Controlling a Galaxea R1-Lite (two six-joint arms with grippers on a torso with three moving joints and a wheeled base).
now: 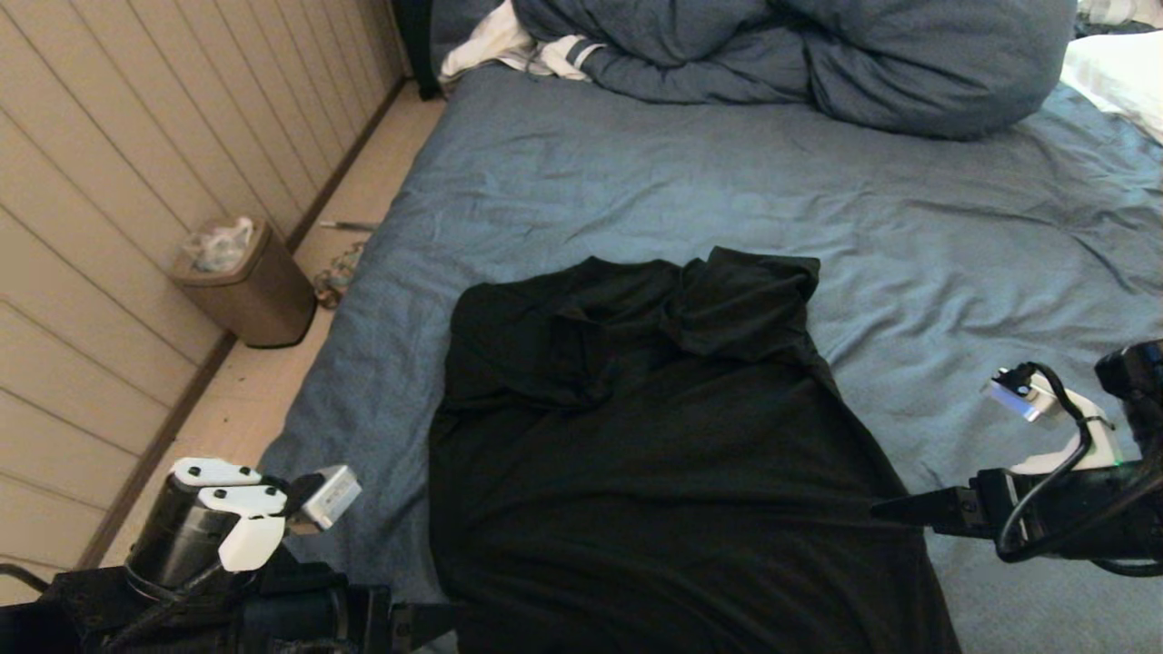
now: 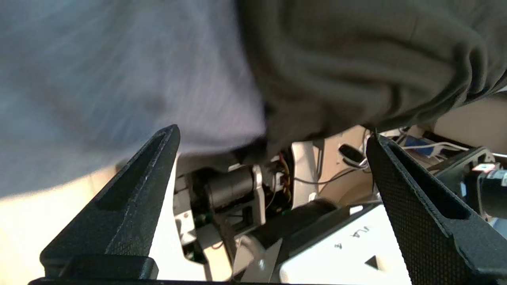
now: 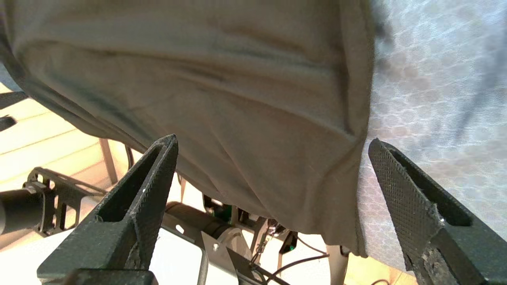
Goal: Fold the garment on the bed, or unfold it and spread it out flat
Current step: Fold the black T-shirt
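The garment (image 1: 654, 436) is a black T-shirt lying plain side up on the near part of the bed (image 1: 954, 254), which has a slate-blue sheet. The shirt's body is spread, its far end is bunched and folded over, and its near hem hangs over the bed's edge. My left gripper (image 1: 432, 625) is at the shirt's near left corner, open, with the cloth (image 2: 356, 59) just beyond its fingertips (image 2: 168, 138). My right gripper (image 1: 895, 510) is at the shirt's right edge, open. The hem (image 3: 222, 87) hangs behind its gap, with nothing gripped.
A bulky blue-grey duvet (image 1: 818, 64) lies heaped at the far end, with a white striped cloth (image 1: 509, 45) on its left and a white pillow (image 1: 1122, 73) on its right. A brown bin (image 1: 245, 282) stands on the floor by the panelled wall.
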